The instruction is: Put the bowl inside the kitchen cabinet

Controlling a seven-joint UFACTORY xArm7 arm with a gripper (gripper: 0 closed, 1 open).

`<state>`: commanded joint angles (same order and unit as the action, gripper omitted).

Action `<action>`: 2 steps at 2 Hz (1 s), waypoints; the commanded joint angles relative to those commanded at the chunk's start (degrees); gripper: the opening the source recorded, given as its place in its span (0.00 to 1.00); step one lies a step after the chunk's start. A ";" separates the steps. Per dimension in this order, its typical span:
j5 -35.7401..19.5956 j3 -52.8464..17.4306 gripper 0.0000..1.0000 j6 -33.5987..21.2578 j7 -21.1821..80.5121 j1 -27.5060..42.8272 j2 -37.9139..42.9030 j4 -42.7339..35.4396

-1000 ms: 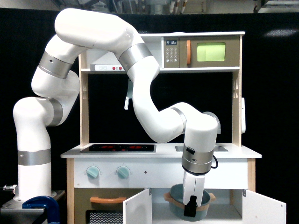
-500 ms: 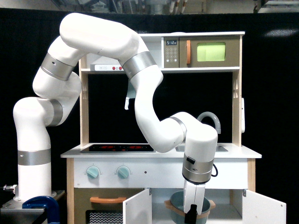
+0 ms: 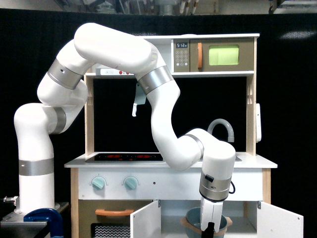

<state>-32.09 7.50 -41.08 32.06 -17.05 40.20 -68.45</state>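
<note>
The grey-blue bowl (image 3: 194, 218) with its tan rim band hangs low in the open mouth of the kitchen cabinet (image 3: 171, 217), cut off by the bottom edge of the exterior view. My gripper (image 3: 211, 231) points down at a slant over the bowl's rim on the exterior view's right and is shut on it; its fingertips are partly out of frame. Both white cabinet doors stand open, the left door (image 3: 145, 221) and the right door (image 3: 280, 222) swung outward on either side of the bowl.
The oven with its orange handle (image 3: 115, 212) sits just left of the cabinet. Above are the counter with the hob (image 3: 124, 157), the grey faucet (image 3: 221, 126) and the microwave (image 3: 223, 55). A blue clamp (image 3: 44, 218) holds the arm's base at the lower left.
The arm has lowered and shifted slightly to the exterior view's right, carrying the bowl down between the open cabinet doors. The faucet behind the wrist has come into sight.
</note>
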 joint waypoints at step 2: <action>-1.57 5.56 0.00 8.36 -5.92 5.08 2.22 2.31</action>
<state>-33.65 13.05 -32.72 26.14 -11.97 42.42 -66.14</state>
